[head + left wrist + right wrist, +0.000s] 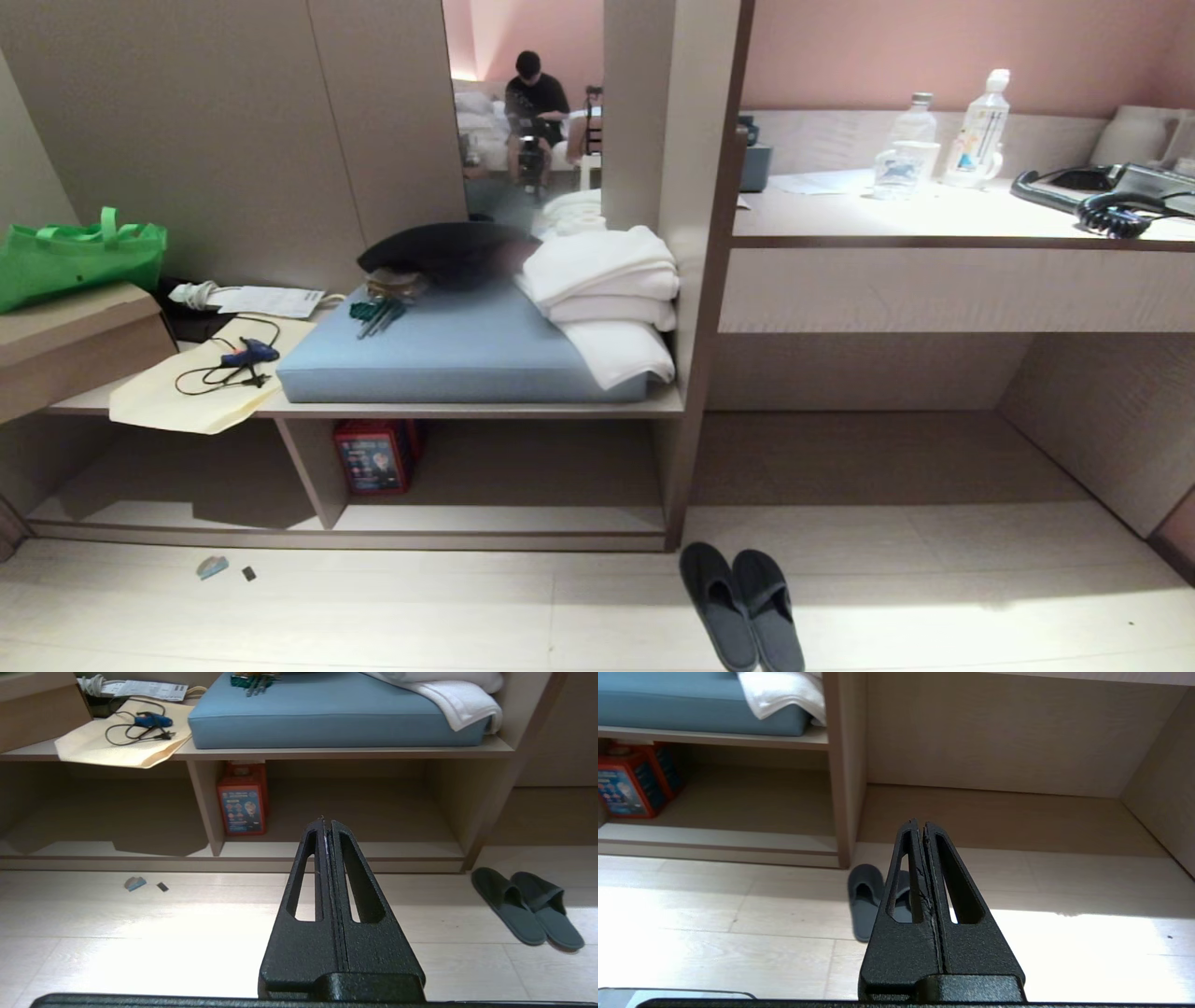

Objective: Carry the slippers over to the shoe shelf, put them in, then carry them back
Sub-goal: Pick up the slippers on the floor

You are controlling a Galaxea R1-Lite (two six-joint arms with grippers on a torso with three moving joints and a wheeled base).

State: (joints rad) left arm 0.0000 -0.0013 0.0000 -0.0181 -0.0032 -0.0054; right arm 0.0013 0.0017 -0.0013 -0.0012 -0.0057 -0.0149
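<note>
I see the slippers (742, 607) lying side by side on the pale floor (373, 616), toes toward the unit, just in front of the upright panel that ends the shoe shelf (485, 518). They sit outside the shelf, touching each other. The shelf's pale bottom board holds a red box (375, 455) next to its divider (313, 471).

My left gripper (327, 823) hangs above the floor facing the shelf, its 2 fingers pressed together with nothing between them, well apart from the slippers. My right gripper (920, 826) is likewise pressed together and holding nothing, pointing toward the open bay under the counter (934, 229), with the slippers partly hidden behind it.

Above the shelf, the bench board carries a blue cushion (448, 350), folded white towels (607, 289), a black heap (448, 250) and a blue glue gun (247, 355) on a cream bag. 2 bottles (976, 131) and a telephone (1102, 196) stand on the counter. A person (534, 103) shows in the mirror.
</note>
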